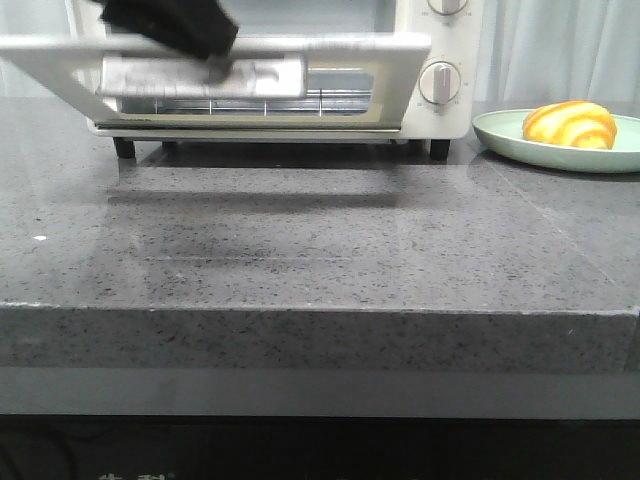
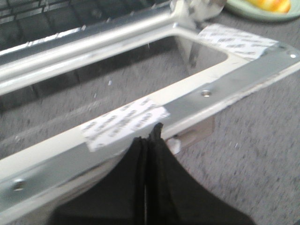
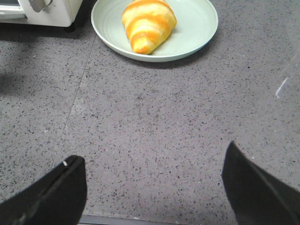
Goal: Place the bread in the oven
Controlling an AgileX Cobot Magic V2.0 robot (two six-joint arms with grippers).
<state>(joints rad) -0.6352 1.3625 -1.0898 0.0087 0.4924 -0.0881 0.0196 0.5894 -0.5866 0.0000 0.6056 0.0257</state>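
Observation:
The cream-white oven (image 1: 442, 112) stands at the back of the counter. Its glass door (image 1: 330, 46) hangs partly open, tilted up, with the handle (image 1: 200, 78) under it. My left gripper (image 1: 205, 40) is shut, its tips resting on the door's front edge (image 2: 220, 89) in the left wrist view (image 2: 152, 133). The striped bread (image 1: 570, 125) lies on a pale green plate (image 1: 500, 135) right of the oven. My right gripper (image 3: 153, 157) is open and empty above the counter, well short of the bread (image 3: 149, 23) and plate (image 3: 199, 28). It is out of the front view.
The grey speckled counter (image 1: 320, 250) has a front edge near the camera. The oven's wire rack (image 1: 250, 103) shows through the door. Round knobs (image 1: 440, 82) sit on the oven's right side. A pale curtain (image 1: 560, 50) hangs behind.

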